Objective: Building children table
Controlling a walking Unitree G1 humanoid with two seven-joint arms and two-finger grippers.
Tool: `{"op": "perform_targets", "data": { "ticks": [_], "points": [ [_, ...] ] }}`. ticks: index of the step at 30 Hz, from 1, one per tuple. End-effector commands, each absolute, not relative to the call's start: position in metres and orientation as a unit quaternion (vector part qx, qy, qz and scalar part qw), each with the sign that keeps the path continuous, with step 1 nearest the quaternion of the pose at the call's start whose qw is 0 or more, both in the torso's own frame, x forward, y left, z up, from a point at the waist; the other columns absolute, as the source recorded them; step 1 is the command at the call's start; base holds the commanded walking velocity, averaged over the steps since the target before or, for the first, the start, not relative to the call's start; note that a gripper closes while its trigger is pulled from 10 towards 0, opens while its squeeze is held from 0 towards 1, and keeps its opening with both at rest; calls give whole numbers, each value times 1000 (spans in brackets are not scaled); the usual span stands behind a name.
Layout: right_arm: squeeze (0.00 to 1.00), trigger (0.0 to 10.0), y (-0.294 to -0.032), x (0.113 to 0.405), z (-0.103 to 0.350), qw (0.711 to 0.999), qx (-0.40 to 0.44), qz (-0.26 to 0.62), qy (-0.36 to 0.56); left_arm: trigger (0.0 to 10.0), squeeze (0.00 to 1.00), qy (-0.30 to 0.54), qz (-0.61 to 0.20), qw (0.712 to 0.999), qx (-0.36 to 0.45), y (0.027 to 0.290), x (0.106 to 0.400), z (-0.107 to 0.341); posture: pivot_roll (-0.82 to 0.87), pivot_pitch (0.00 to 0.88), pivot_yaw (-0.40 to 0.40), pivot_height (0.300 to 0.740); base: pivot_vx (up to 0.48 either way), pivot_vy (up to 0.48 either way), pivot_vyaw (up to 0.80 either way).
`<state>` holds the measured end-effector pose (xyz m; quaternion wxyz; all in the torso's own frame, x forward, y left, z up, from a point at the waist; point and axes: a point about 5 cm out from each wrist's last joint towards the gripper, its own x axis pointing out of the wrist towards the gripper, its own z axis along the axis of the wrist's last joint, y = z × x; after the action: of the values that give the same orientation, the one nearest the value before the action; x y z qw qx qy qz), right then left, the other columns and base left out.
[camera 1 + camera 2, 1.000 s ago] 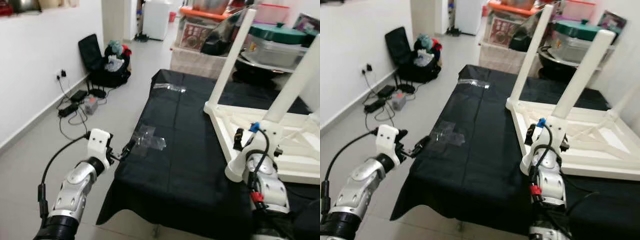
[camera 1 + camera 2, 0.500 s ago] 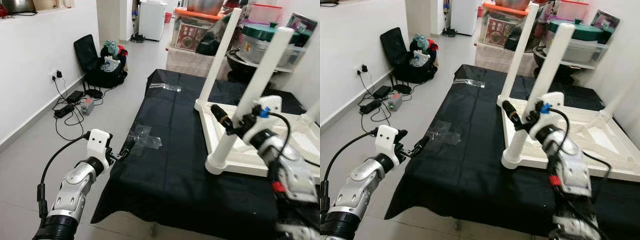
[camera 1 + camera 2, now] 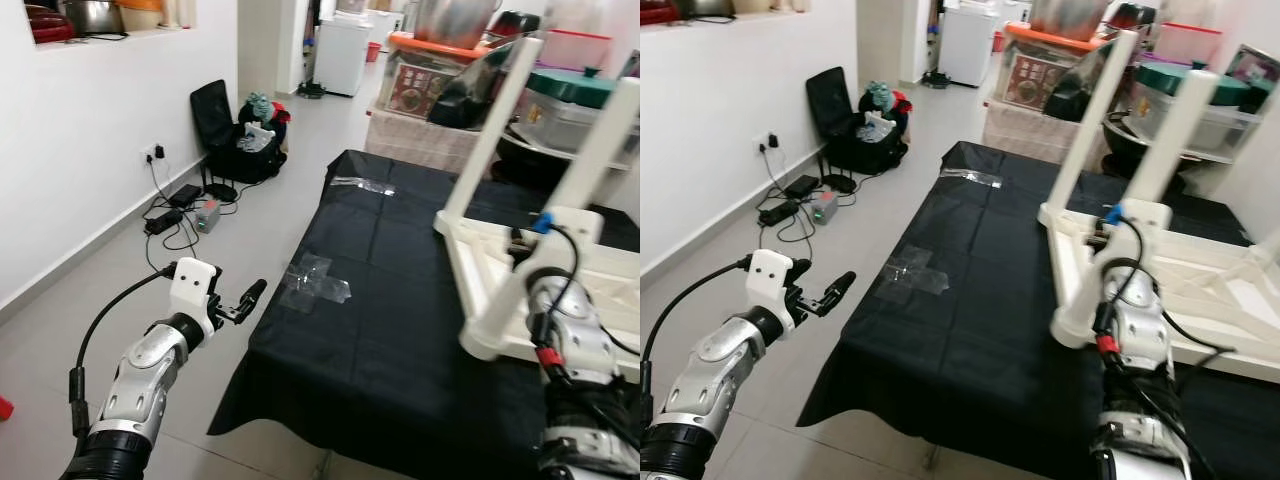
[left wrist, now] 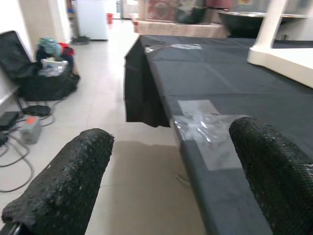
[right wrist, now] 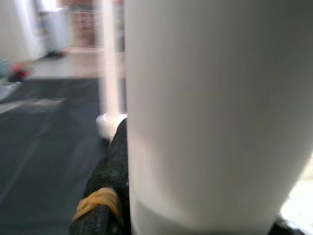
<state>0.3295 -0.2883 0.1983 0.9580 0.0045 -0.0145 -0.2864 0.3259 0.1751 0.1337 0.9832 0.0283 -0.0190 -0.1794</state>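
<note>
A white children's table (image 3: 600, 285) lies upside down on a black-covered surface (image 3: 400, 330), its legs pointing up. My right gripper (image 3: 520, 242) is at the lower part of the near leg (image 3: 590, 165). In the right wrist view that leg (image 5: 205, 107) is very close, with a black finger (image 5: 105, 196) pressed against its side, so the gripper is shut on it. A far leg (image 3: 490, 120) stands behind. My left gripper (image 3: 245, 300) hovers over the floor just off the cloth's left edge. It is open, its fingers (image 4: 63, 181) spread with nothing between them.
Clear plastic is taped on the cloth (image 3: 315, 283), with a second patch farther back (image 3: 362, 186). Left of the table is open tiled floor with cables and a charger (image 3: 185, 200) by the wall and a black bag (image 3: 235, 140). Boxes and containers (image 3: 430, 80) stand behind the table.
The camera has shifted. My right arm has moved up a little from its earlier pose, fingers pointing across the leg, to grip low on the near leg. The left arm holds the same pose.
</note>
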Motion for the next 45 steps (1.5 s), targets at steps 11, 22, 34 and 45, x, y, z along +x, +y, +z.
{"op": "perform_targets", "data": {
  "ticks": [11,22,34,45],
  "points": [
    [0,10000,-263,302,150,916,2,-393,78,10000,0,-14,-188,982,29,170,326,131,58,0,-131,740,0,0,0],
    [0,10000,-240,334,208,991,37,-114,-52,10000,0,-16,-190,981,31,171,327,132,60,0,-132,740,0,0,0],
    [0,78,-202,318,233,965,-6,226,-131,10000,0,-17,-192,981,30,169,326,131,68,0,-138,740,0,0,0],
    [0,0,-281,336,184,978,-14,-208,30,10000,0,-17,-191,981,30,170,324,131,66,0,-134,740,0,0,0]
  ]
}}
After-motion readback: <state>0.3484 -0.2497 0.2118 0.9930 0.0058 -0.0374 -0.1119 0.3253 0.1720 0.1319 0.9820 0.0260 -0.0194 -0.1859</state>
